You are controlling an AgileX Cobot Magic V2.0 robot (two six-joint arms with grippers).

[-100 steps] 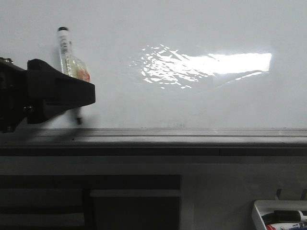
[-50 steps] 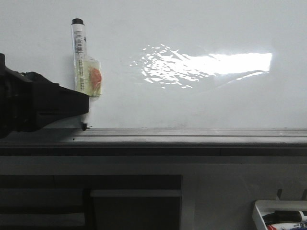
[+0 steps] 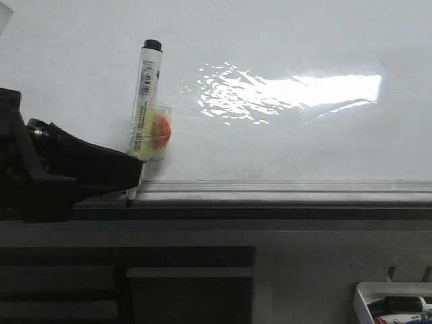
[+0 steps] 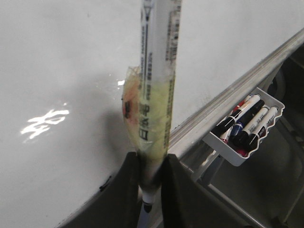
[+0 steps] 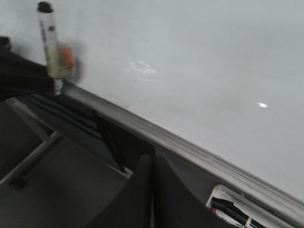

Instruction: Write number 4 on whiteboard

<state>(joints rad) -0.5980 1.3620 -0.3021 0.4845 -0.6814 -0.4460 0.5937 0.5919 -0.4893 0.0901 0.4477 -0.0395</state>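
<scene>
left end effector (image 4: 149,183) clamped on upright marker (image 3: 145,115), tip down at grey bottom rail (image 3: 283,191) near whiteboard (image 3: 283,40) lower-left corner. right end effector (image 5: 152,190) pinched together, holding nothing. number 4 nowhere visible.

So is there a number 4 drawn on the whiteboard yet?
No, the whiteboard shows only glare and bare white surface, while the left gripper holds the marker down at the bottom rail.

Marker tray (image 3: 395,304) cut off at frame corner, marker (image 3: 145,115) tip possibly below whiteboard (image 3: 304,40) rail
</scene>
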